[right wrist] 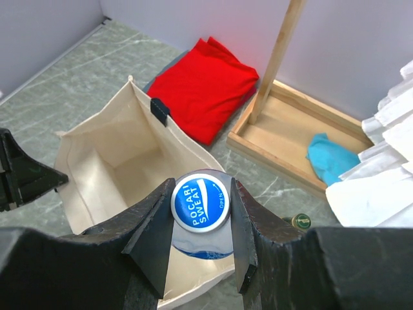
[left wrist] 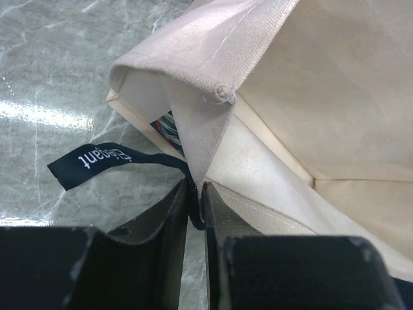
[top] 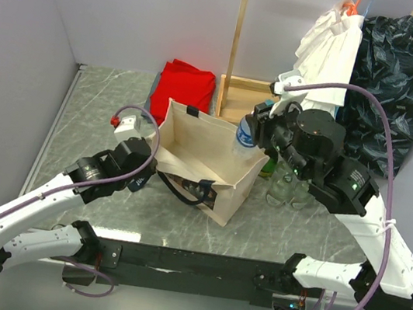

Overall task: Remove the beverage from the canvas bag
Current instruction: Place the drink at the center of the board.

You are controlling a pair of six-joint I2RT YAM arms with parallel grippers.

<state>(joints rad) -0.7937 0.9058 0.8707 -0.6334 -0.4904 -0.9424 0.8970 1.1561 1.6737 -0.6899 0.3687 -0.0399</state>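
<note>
Standing upright on the grey marbled table (top: pixel 105 100), the canvas bag (top: pixel 200 142) gapes open between our arms. Our left gripper (left wrist: pixel 195 197) pinches the bag's near-left corner edge, fingers almost together on the fabric. Our right gripper (right wrist: pixel 200 210) is clamped on the beverage (top: pixel 245 138), a clear bottle with a blue Pocari Sweat cap (right wrist: pixel 200 199), held upright at the bag's right rim; we cannot tell whether its base clears the opening. A small navy tag (left wrist: pixel 97 158) hangs beside the left fingers.

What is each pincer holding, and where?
Right pincer grips the beverage bottle at its capped top. Left pincer pinches the canvas bag at a rim corner.
</note>
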